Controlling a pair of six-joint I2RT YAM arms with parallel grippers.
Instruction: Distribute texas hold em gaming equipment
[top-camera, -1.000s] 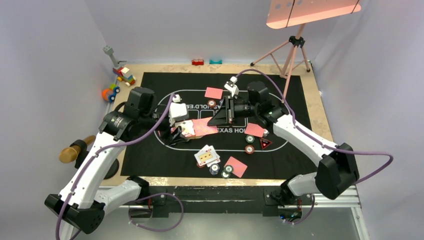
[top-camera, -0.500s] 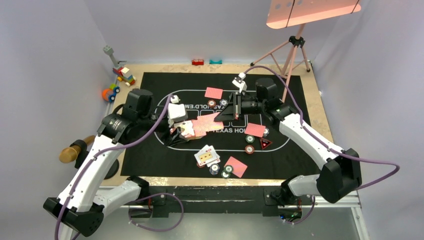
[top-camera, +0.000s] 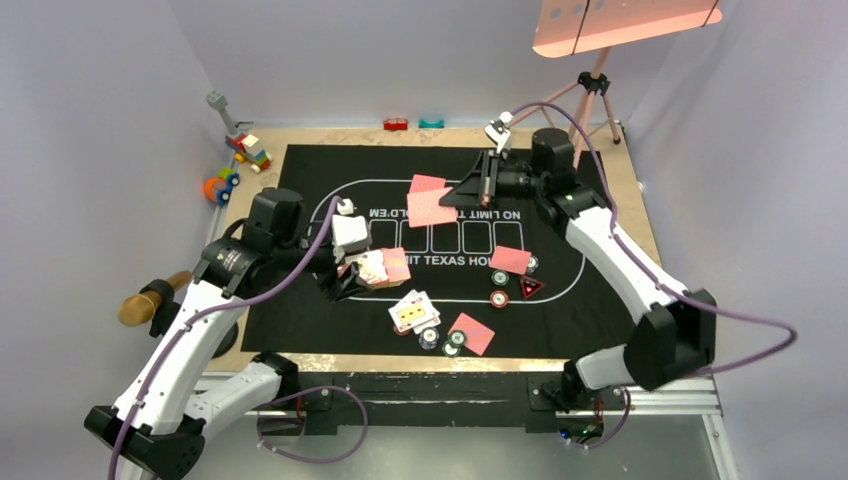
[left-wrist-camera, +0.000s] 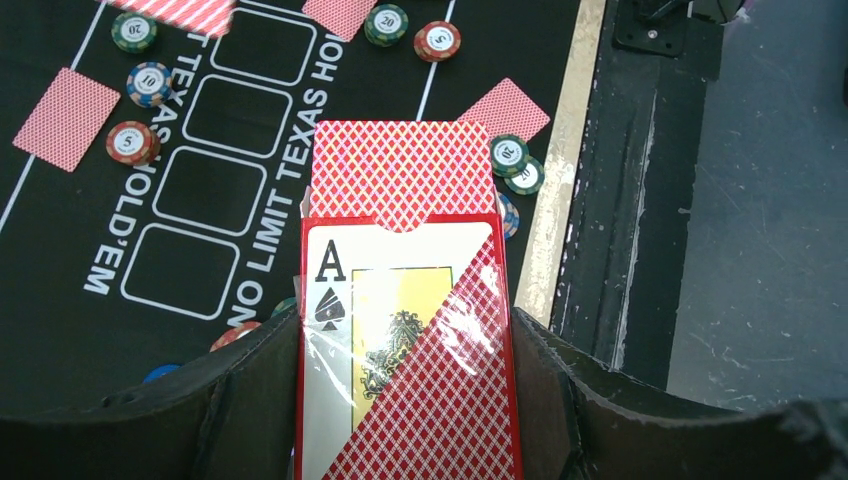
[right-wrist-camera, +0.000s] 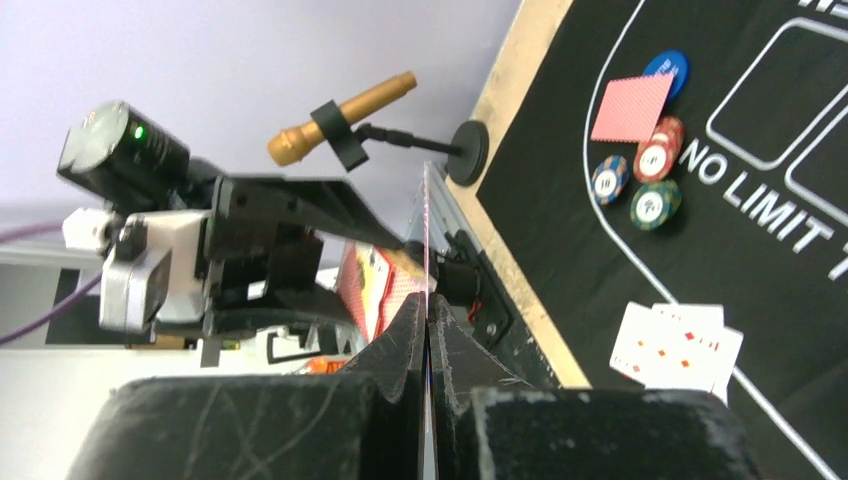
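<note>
Carried rearward, a red-backed card (top-camera: 432, 208) sits pinched in the right tool (top-camera: 450, 198).

**Matt cloth, glossy film, scuffed black plastic**

The mat (left-wrist-camera: 60, 250) looks like matt black cloth with flat white print. The card box (left-wrist-camera: 400, 400) is printed paperboard under clear, glossy film that wrinkles and catches the light. The playing card (right-wrist-camera: 426, 240), seen edge-on, is a thin, stiff sheet. The loose cards (left-wrist-camera: 68, 117) look like smooth coated paper. The poker chips (left-wrist-camera: 437, 40) seem to be hard plastic with a faint sheen.

The fingers (left-wrist-camera: 250, 385) of the left gripper (left-wrist-camera: 405, 325) are matt black and slightly grainy. Those of the right gripper (right-wrist-camera: 427, 310) are matt black plastic, visibly scratched.

The tabletop (left-wrist-camera: 563, 150) looks like bare pale wood, and the frame (top-camera: 690, 398) at its near edge is dull silver metal. The arm shells (top-camera: 190, 330) are smooth white plastic. The microphone (right-wrist-camera: 345, 105) has a golden metallic sheen.
</note>
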